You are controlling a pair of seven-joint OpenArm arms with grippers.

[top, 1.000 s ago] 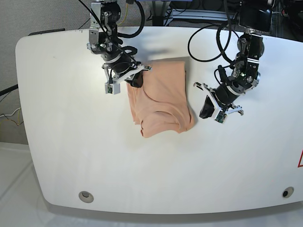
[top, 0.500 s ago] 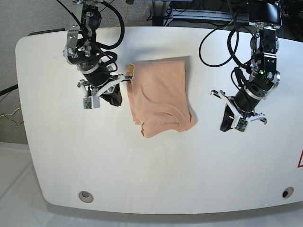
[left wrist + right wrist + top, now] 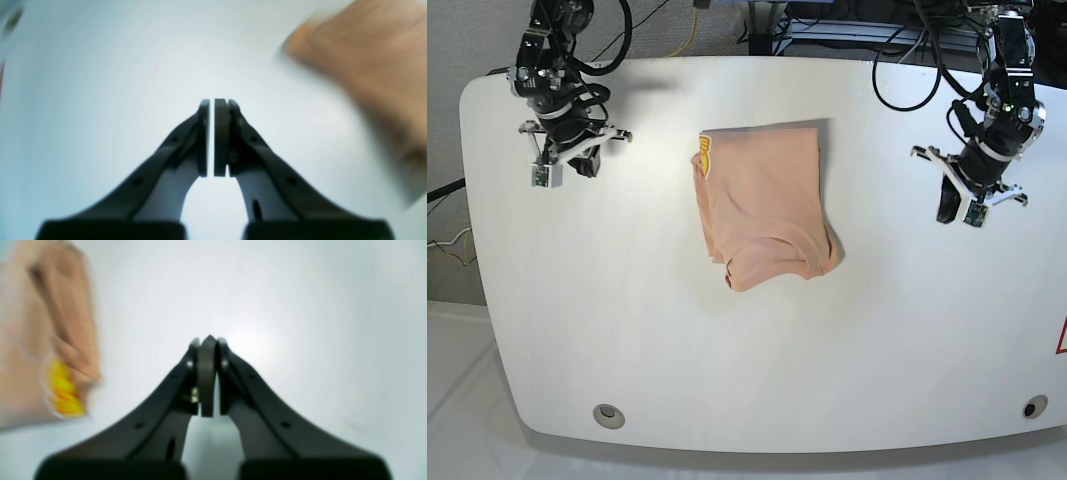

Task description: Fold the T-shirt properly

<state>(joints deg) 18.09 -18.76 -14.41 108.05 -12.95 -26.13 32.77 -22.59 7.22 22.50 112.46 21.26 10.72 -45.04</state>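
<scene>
Jaws pressed together on both grippers, nothing held: left gripper [image 3: 955, 210] at right edge, right gripper [image 3: 562, 170] upper left. T-shirt [image 3: 765, 205] folded mid-table [image 3: 727, 380], yellow label [image 3: 703, 155] exposed. Risk: loose lower corner springs open; uneven fold may need redoing.

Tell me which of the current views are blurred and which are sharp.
Left wrist view: the T-shirt is smeared across the upper right, while the shut left gripper stays fairly crisp. Right wrist view: the cloth and its yellow label blur at the left. Base view: sharp throughout, with soft glare on the table.
</scene>
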